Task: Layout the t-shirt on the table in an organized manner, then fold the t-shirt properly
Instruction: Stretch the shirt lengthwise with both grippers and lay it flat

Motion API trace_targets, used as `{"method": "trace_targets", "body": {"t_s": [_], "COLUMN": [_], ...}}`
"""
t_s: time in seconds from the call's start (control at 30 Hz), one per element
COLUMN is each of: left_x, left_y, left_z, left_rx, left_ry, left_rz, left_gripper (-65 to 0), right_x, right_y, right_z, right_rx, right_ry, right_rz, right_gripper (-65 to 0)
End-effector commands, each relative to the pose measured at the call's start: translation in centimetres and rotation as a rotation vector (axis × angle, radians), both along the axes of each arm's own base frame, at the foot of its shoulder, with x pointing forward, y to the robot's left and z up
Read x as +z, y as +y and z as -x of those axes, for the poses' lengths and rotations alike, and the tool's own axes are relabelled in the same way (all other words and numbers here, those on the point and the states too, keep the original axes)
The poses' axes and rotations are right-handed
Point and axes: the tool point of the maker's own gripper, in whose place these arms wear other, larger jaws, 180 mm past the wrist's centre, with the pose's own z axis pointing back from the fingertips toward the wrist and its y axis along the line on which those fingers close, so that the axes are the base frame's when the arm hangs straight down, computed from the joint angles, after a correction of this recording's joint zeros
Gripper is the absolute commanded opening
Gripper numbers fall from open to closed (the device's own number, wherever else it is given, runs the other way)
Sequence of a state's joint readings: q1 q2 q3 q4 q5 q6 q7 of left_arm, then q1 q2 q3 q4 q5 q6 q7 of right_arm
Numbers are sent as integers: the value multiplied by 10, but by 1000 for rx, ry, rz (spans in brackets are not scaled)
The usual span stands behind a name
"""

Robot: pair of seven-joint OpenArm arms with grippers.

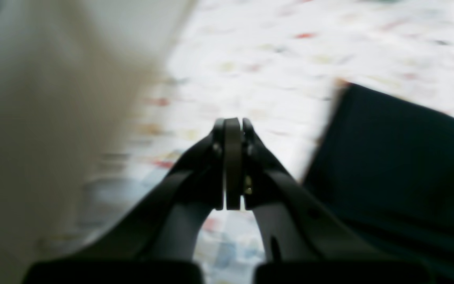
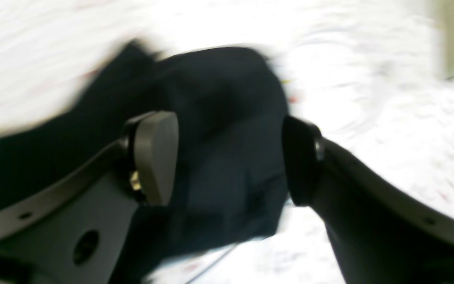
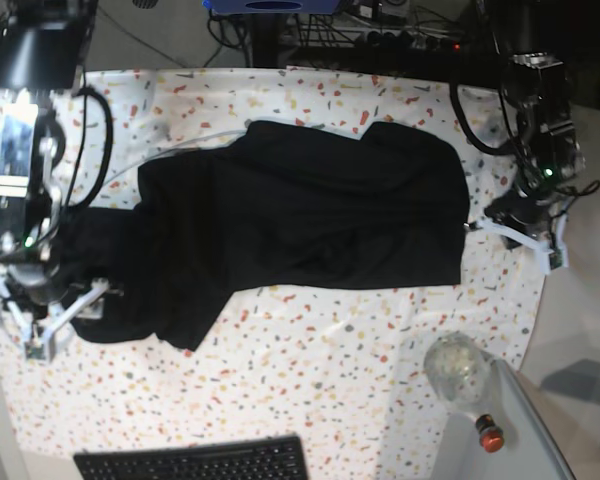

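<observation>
On table (image 3: pixel 310 360): t-shirt (image 3: pixel 310 215) spread out
Right gripper (image 2: pixel 231 157): jaws apart, over shirt's edge
Left gripper (image 1: pixel 233 124): jaws closed, empty, beside shirt

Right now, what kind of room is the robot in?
Probably a lab or workshop: a black fabric t-shirt lies on a white speckled table, beside a black keyboard, with tangled cables behind.

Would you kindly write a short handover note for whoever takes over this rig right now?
Left gripper: shut, empty, beside the t-shirt's edge.
Right gripper: open, fabric showing between its fingers, nothing gripped.
T-shirt: lying across the table, main body roughly spread, the end near the right gripper bunched and wrinkled.
Done: partial layout.
Left: flatten the bunched end, then every fold.
</observation>
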State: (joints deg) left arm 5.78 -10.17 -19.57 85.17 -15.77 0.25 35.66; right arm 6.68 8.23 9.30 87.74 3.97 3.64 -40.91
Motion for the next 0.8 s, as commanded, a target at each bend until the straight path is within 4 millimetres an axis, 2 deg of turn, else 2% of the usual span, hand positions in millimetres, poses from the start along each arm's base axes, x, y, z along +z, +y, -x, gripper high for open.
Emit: {"method": "trace_targets", "body": {"t_s": [0.0,0.1,0.13,0.2,0.27,0.33,0.43,0.5,0.53,0.63,0.7,0.77], "left_x": [6,-12,-18,-28,-38,-51,-63,-67,-65,-60,-52,-44], "left_y": [-12,-75,-98,-128,-140,-135,-101,-79,-66,-46,-38,-32], "left_z": [-3,5,10,18,25,30,31,31,27,18,7,-4], "left_rx": [-21,-107,-151,-223,-255,-244,-183,-144,-127,-94,-91,-89], "left_ry": [-30,-1,17,46,80,116,155,169,165,156,134,113], "left_rz": [6,88,109,133,139,139,110,90,75,57,41,28], "left_gripper": [-650,-650,-650,-650,-650,-650,-650,-650,-650,-650,-650,-650], "right_x": [0,-39,-52,-73,-90,-96,-107,-118,-125,-135,-127,-111], "right_y": [-17,-67,-83,-101,-110,-110,-102,-101,-93,-89,-93,-92], "right_z": [-21,-52,-54,-52,-42,-39,-30,-17,-12,0,2,2], "right_rx": [-29,-119,-148,-188,-213,-197,-159,-161,-157,-192,-207,-176], "right_ry": [-15,64,90,133,167,164,197,230,241,250,227,195], "right_rz": [-1,-14,-18,-31,-40,-23,1,-2,-16,-56,-69,-74], "right_gripper": [-248,-249,-249,-251,-249,-248,-248,-249,-252,-252,-252,-252]}}
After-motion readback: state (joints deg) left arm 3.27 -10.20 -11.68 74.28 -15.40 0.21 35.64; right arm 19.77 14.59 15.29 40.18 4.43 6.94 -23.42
